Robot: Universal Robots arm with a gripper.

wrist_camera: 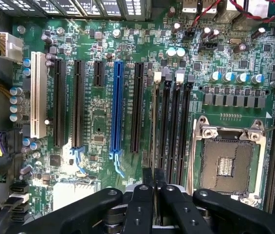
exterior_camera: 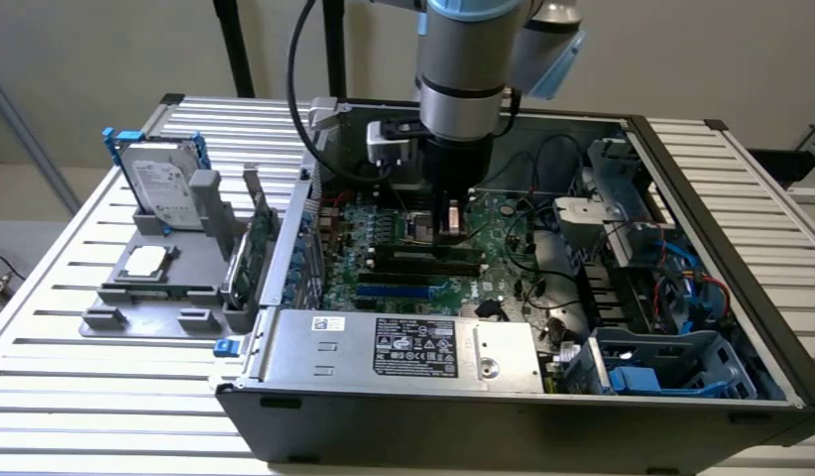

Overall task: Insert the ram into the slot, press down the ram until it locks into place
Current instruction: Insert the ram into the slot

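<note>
Note the ram (wrist_camera: 154, 129) beside your claw (wrist_camera: 154, 176), apparently lined up with the slot (wrist_camera: 157, 78); locking remains unconfirmed, and you cannot tell whether the claw grips

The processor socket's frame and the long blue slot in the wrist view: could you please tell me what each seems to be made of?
The socket frame looks like bare metal, probably steel, with a silvery sheen and visible screws. The blue slot seems to be moulded plastic, with an even, solid colour; its lighter blue end latch looks like plastic too.
</note>
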